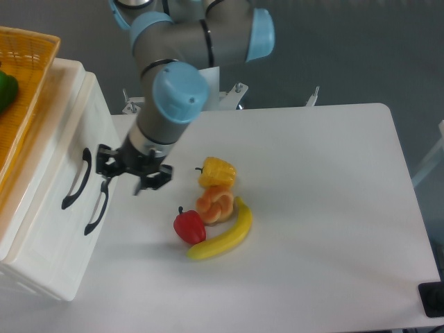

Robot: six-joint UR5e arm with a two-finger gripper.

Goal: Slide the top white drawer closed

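The white cabinet (48, 229) stands at the table's left edge. The top white drawer (69, 135) looks pushed in, its front level with the lower drawer front, and its curved black handle (76, 179) sits free. The lower handle (97, 207) is just right of it. My gripper (123, 186) hangs right of both handles, a small gap away from the cabinet. It points down at the table with its fingers (105, 186) spread, open and holding nothing.
An orange woven basket (31, 76) with a green item (5, 90) sits on top of the cabinet. Right of my gripper lie a yellow pepper (218, 171), an orange pastry-like piece (215, 205), a red pepper (189, 227) and a banana (223, 239).
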